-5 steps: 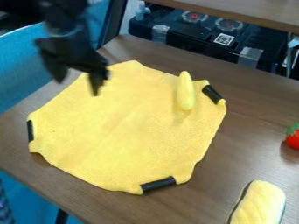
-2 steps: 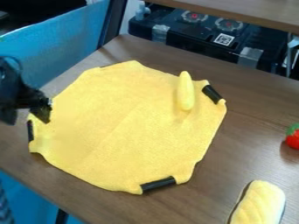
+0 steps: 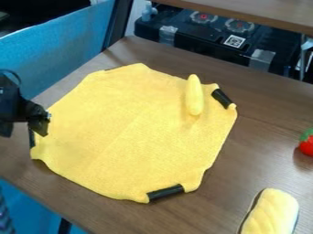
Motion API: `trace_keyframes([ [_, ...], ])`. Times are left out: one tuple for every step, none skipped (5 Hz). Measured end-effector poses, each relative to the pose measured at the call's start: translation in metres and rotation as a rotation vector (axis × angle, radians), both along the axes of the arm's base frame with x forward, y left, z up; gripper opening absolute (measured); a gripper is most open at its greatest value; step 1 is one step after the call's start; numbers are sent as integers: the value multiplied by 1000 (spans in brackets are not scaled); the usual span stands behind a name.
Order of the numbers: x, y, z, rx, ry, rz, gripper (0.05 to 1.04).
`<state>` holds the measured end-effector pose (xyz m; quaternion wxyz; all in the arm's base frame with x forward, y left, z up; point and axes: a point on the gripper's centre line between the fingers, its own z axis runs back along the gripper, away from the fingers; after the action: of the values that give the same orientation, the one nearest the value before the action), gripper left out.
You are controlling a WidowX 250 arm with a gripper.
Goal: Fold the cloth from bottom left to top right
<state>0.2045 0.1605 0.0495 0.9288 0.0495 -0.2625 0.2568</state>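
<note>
One yellow cloth (image 3: 131,132) is spread on the worktop (image 3: 266,123); one black gripper (image 3: 24,132) is seen at the cloth's left edge, fingers parted.

And here's the robot arm (image 3: 11,104), black all over, a chunky build of blocky, hard-edged parts! Up top, a thin dark cable (image 3: 19,77) curves in a loop. Down we go to the gripper (image 3: 24,135), black again, with stubby, angular fingers (image 3: 40,126) narrowing at the ends, and there, small pale glints dot the dark surface!
</note>
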Motion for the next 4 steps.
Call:
trace_keyframes([
  [0, -1, -11, 9, 50, 15, 999],
  [-1, 6, -21, 0, 98, 77, 999],
  [-3, 10, -27, 3, 135, 101, 968],
  [-1, 10, -27, 9, 133, 91, 692],
])
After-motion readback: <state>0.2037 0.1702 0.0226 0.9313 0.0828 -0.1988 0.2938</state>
